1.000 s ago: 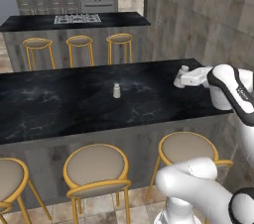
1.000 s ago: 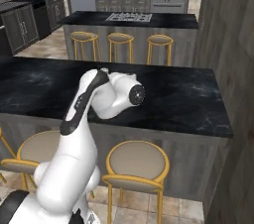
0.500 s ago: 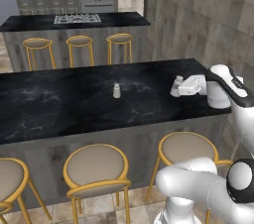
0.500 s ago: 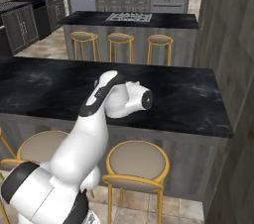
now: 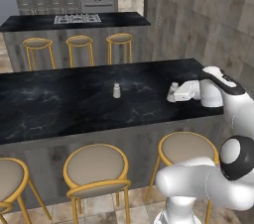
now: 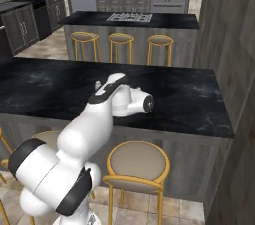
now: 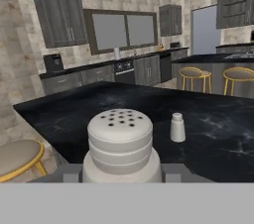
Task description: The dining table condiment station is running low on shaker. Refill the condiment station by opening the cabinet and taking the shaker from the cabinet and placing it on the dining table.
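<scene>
My gripper (image 5: 172,94) is shut on the shaker (image 5: 174,86), a pale cylinder with a holed cap that looms large and upright between the fingers in the hand view (image 7: 120,141). It is held low over the right part of the dining table (image 5: 59,106), a glossy black marble top. I cannot tell whether its base touches the top. A second small pale shaker (image 5: 117,90) stands on the table further left, also seen ahead in the hand view (image 7: 177,127). In the right base view my arm (image 6: 117,102) covers the gripper. The open wall cabinet is in view at the upper right of the hand view.
Gold-framed stools (image 5: 96,166) line the near side of the table, and more (image 5: 79,42) stand on the far side by the island with a cooktop (image 5: 77,19). A grey wood-grain wall (image 6: 231,40) rises at the right end of the table.
The arm has swung the held shaker left and down, from near the table's right end to low over the marble top.
</scene>
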